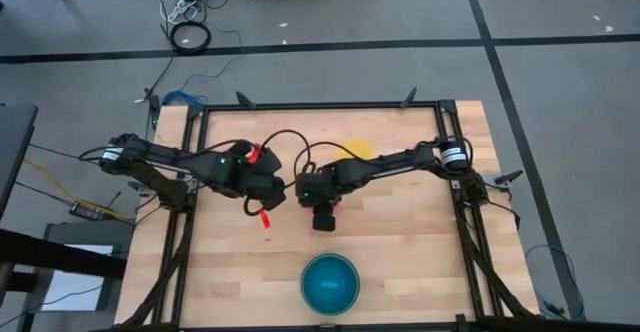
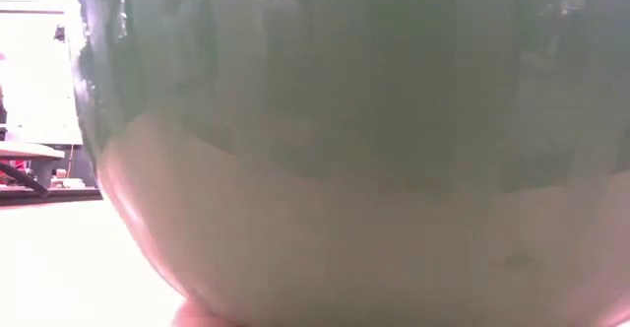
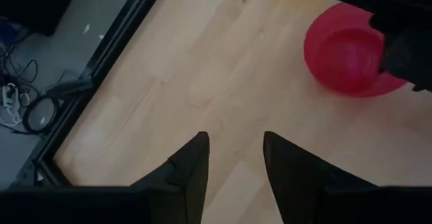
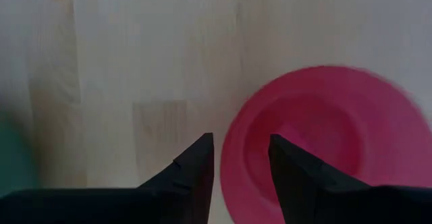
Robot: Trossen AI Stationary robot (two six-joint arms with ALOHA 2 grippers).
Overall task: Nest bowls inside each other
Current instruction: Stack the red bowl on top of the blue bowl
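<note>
A small red-pink bowl [image 4: 324,143] sits upright on the wooden table near its middle, also visible as the red-pink bowl [image 3: 347,52] in the left wrist view. My right gripper [image 4: 241,158] hangs open above it, one finger over the hollow and one outside the rim, with no touch showing. My left gripper [image 3: 235,158] stands open over bare wood to the bowl's left. A yellow bowl [image 1: 355,150] lies behind the right arm, partly hidden. A stack of nested bowls [image 1: 330,284], teal and blue inside, stands near the front edge.
The low view is filled by the pale green wall of the big outer bowl [image 2: 345,169], which stands right in front of that camera. A black frame [image 1: 320,105] borders the table's far side and both flanks. Bare wood lies left and right of the stack.
</note>
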